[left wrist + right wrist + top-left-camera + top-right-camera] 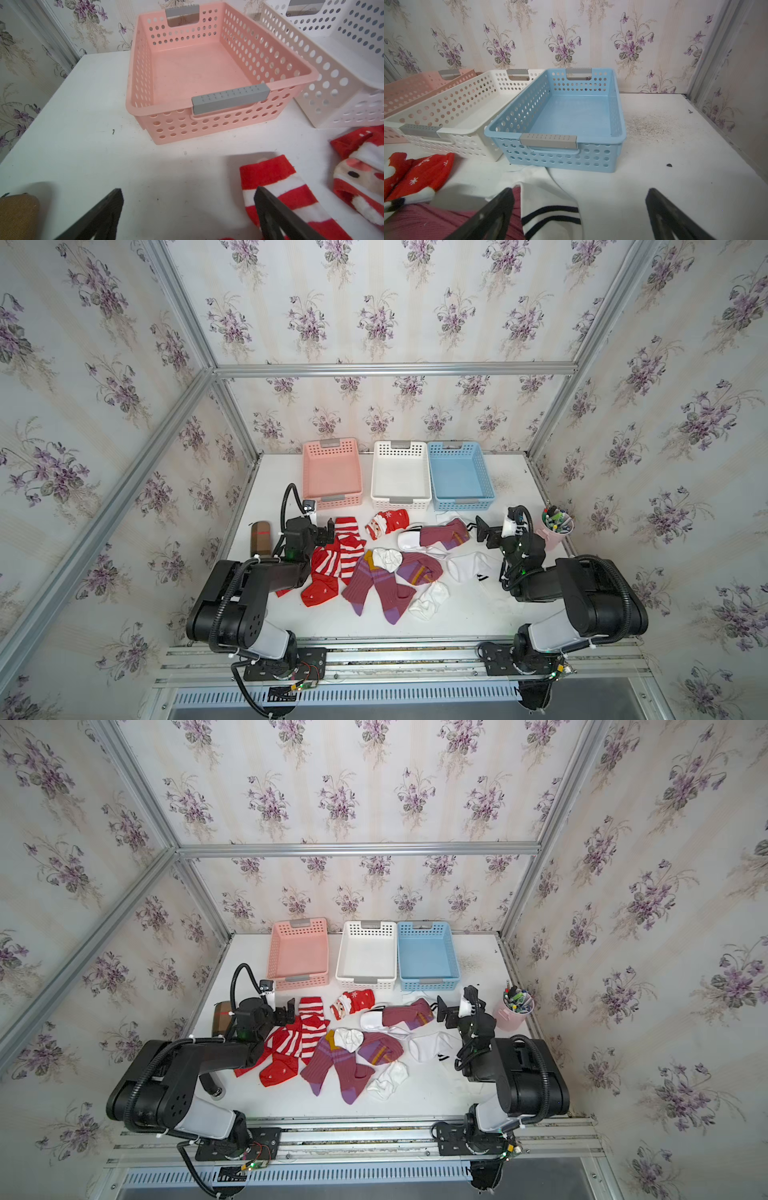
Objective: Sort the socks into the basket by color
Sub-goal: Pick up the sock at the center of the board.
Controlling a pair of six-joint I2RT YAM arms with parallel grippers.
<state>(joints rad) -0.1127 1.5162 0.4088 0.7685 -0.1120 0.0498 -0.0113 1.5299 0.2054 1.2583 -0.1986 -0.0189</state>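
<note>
The socks lie in a loose pile mid-table: red white-striped ones [347,549], a Santa-face one [386,522], maroon-purple ribbed ones [374,589] and white ones with black bands [469,568]. Three empty baskets stand in a row behind them: pink [309,472], white [376,477] and blue [488,481]. My left gripper [328,533] [188,190] hangs open at the pile's left edge, one finger over a striped sock [276,182]. My right gripper [484,533] [580,189] is open at the pile's right edge, above a white banded sock [550,199]. Neither holds anything.
A brown plaid case [260,537] lies left of the left gripper, near the table's left edge. A pink cup of pens [557,526] stands at the right edge, close behind the right arm. Papered walls with metal frames enclose three sides.
</note>
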